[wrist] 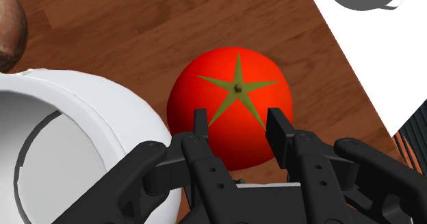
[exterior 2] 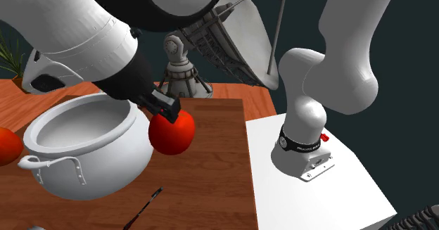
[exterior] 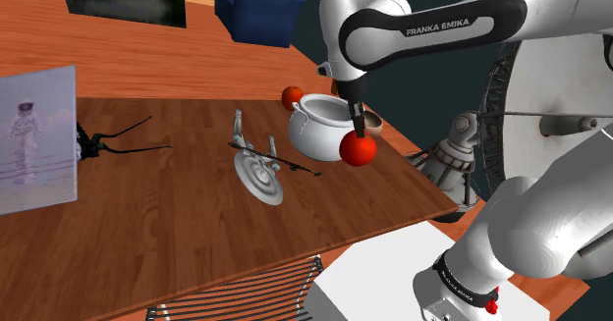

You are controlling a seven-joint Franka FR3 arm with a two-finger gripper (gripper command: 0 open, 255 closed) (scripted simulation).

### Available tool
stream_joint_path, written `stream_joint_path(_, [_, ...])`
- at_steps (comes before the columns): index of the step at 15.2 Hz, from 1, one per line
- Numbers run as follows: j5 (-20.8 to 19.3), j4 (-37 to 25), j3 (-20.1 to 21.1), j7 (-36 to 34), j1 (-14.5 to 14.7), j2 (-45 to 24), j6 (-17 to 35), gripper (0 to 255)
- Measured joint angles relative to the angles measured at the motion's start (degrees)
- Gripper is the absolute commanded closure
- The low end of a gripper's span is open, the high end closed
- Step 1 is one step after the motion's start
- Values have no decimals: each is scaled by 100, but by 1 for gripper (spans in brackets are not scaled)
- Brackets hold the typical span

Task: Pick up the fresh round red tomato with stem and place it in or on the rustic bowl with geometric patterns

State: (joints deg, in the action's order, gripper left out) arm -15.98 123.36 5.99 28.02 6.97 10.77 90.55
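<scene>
My gripper (wrist: pixel 238 123) is shut on a round red tomato (wrist: pixel 233 103) with a green star-shaped stem, its fingers clasping both sides. The shoulder view shows the gripper (exterior: pixel 360 133) holding the tomato (exterior: pixel 359 149) just beside a white two-handled pot (exterior: pixel 316 123), on the pot's side nearer the stand. In the second exterior view the tomato (exterior 2: pixel 172 132) hangs at the pot's (exterior 2: pixel 84 148) wall. A brown bowl (wrist: pixel 8 31) lies beyond the pot's rim (wrist: pixel 82 99); part of the brown bowl (exterior: pixel 377 126) peeks out behind the gripper. Its pattern is hidden.
A second tomato (exterior: pixel 292 96) sits behind the pot. A grey spaceship model (exterior: pixel 260 167), a thin black object (exterior: pixel 118 142) and an astronaut picture (exterior: pixel 37 137) are on the wooden table (exterior: pixel 196 231). A satellite dish (exterior: pixel 550 123) stands off the table's edge, beside the white stand (exterior: pixel 383 280).
</scene>
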Motion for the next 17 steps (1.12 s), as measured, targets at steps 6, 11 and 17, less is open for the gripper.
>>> stream_joint_path(6, [3,-410,6,124,-1,47,-440,255])
stream_joint_path(11, [-1,-753,10,232,-4,92,-811,255])
stream_joint_path(17, [-76,-1167,-52,438,-61,32,-1119,255])
